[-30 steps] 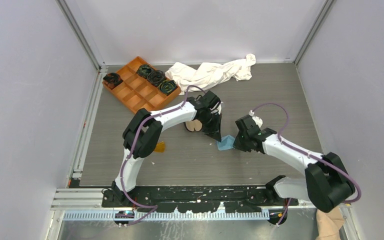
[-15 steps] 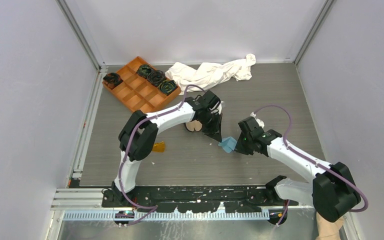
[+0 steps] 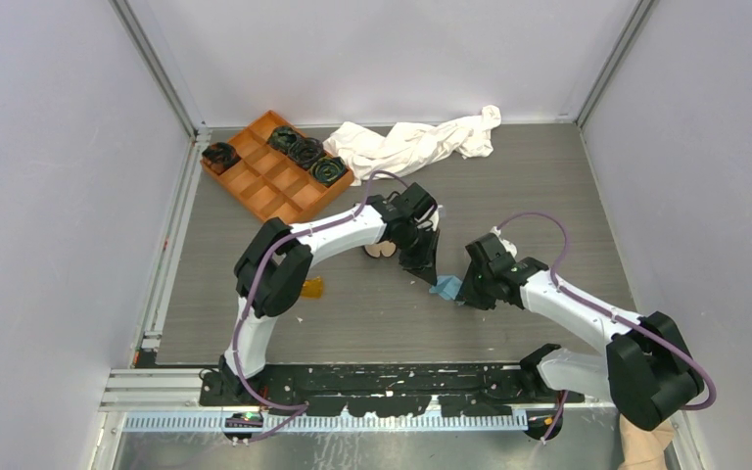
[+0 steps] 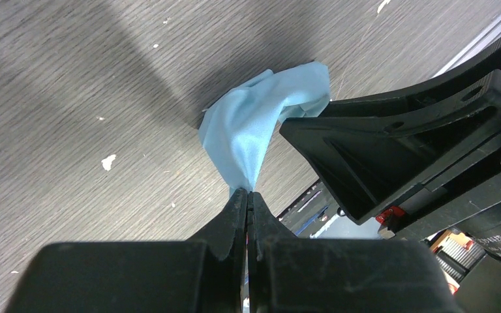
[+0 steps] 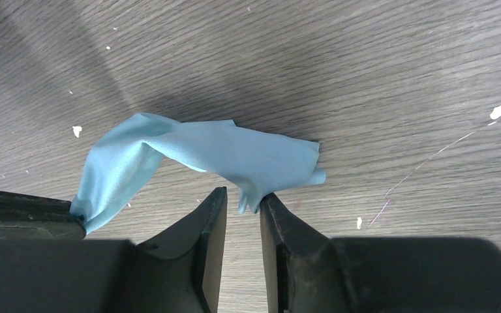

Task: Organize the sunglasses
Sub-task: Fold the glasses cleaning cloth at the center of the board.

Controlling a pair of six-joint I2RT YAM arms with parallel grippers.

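L gripper (image 4: 248, 193) clamped tight on one corner of light blue cloth (image 4: 251, 127) — R gripper (image 5: 242, 203) just beside it, jaws narrowly parted, cloth's other end at the gap. Sunglasses (image 3: 311, 288) lie just to L gripper's left — near L arm (image 3: 274, 264) wrist.

place: robot lab cell, not a home
walls (image 3: 49, 245): plain pale panels boxing me in on three sides
frame: bare aluminium posts (image 3: 154, 67) at back corners
surface: grey wood-grain table (image 3: 548, 186), white flecks
mounts: my two arms (image 3: 328, 227) bolted to black rail (image 3: 382, 380)
wiring: purple cables (image 3: 532, 216) exposed along my arms
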